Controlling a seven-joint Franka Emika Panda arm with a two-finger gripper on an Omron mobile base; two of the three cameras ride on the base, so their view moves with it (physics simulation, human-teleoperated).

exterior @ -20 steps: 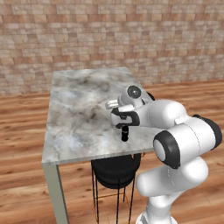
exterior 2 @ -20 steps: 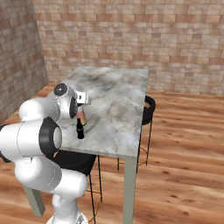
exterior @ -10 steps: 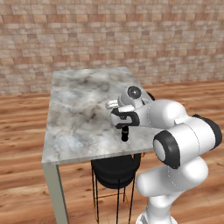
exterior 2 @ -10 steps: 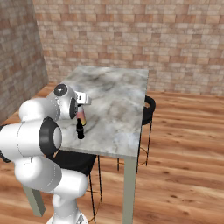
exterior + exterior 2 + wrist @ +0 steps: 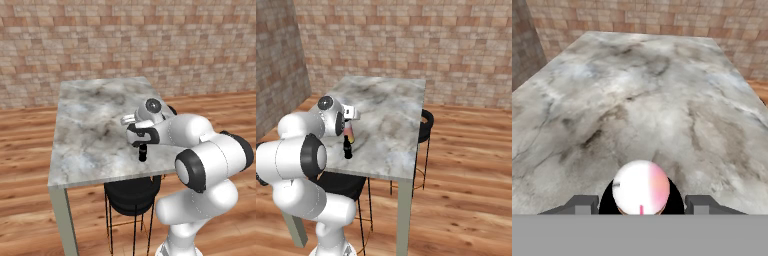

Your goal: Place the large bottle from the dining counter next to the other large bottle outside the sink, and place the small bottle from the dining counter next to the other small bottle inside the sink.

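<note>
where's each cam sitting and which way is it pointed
Left base view: behind the arm's left, facing the dining counter; arm rises lower right, beside the small black bottle.
Right base view: behind its right, same counter; arm lower left, pink-yellow large bottle behind it.
Hand view: on the hand, looking along the marble; gripper tips flank the bottle's white cap.
Both base views share counter, stools, black bottle.

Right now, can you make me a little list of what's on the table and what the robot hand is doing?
table: dining counter, grey-veined white marble top
large bottle: white cap, pink side, between the gripper's fingertips in the hand view
small bottle: black, upright near the counter's near edge, just below the hand
gripper: around the large bottle, a fingertip on each side
under the table: black stool
</note>
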